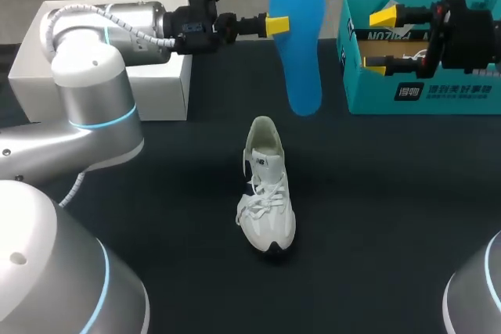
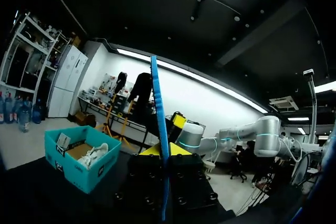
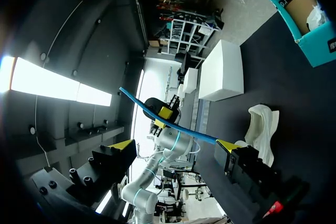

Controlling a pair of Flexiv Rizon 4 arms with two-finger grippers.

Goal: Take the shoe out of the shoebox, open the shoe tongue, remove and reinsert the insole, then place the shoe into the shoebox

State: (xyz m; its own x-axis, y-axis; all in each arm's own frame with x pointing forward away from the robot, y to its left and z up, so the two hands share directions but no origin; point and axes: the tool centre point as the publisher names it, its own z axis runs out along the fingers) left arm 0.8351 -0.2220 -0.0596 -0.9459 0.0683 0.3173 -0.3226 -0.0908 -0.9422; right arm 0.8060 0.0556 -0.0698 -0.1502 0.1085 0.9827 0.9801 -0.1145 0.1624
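Note:
A blue insole (image 1: 298, 37) hangs in the air above the far middle of the table, its flat side facing the head camera, with my left gripper (image 1: 278, 24) shut on its edge. The left wrist view shows the insole (image 2: 159, 124) edge-on, standing up between the yellow tips of that gripper (image 2: 163, 151). A white shoe (image 1: 266, 193) stands upright on the black table, toe toward the near edge. My right gripper (image 1: 380, 43) hovers open and empty over the teal shoebox (image 1: 438, 91). The right wrist view has its gripper (image 3: 175, 145) spread wide, with the insole (image 3: 173, 125) ahead and the shoe (image 3: 262, 129) beside it.
A white box (image 1: 109, 76) sits at the far left under my left arm. In the left wrist view the teal shoebox (image 2: 68, 166) holds a second white shoe (image 2: 93, 156). Bare black tabletop (image 1: 391, 217) surrounds the standing shoe.

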